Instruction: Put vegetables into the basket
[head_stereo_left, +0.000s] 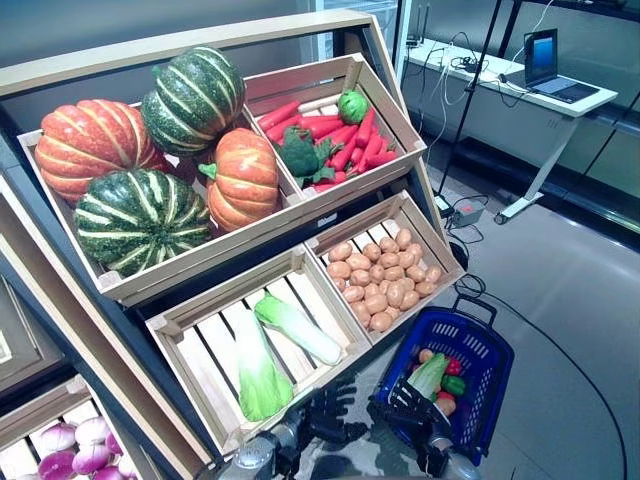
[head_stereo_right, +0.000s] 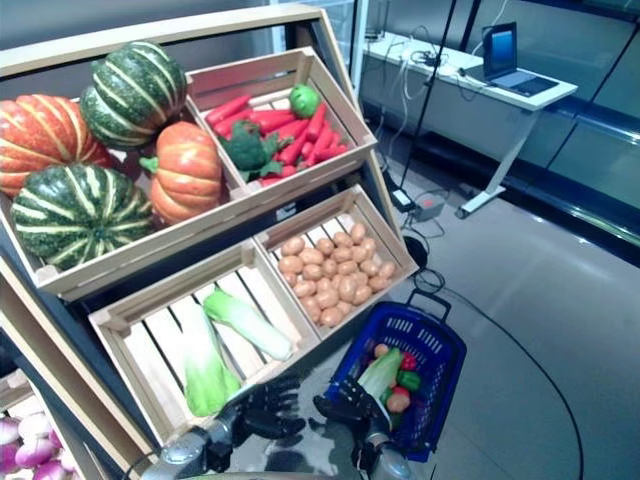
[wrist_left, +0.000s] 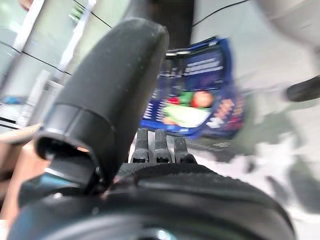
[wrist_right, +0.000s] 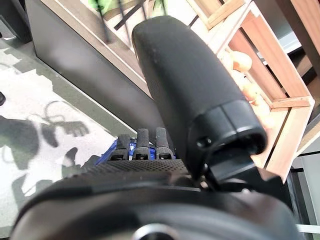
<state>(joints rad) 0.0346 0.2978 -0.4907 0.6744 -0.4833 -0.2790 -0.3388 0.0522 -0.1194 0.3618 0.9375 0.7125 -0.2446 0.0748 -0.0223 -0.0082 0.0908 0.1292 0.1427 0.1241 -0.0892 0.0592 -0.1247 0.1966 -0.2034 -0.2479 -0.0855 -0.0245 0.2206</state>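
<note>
Low at the frame's bottom centre, both dark hands, left (head_stereo_right: 262, 408) and right (head_stereo_right: 350, 405), hang loosely spread, holding nothing; vegetables (head_stereo_left: 434, 377) lie in the blue plastic basket (head_stereo_left: 478, 352) lower right.

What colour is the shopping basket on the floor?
Blue with a black handle, clearest in the left eye view: basket.
</note>
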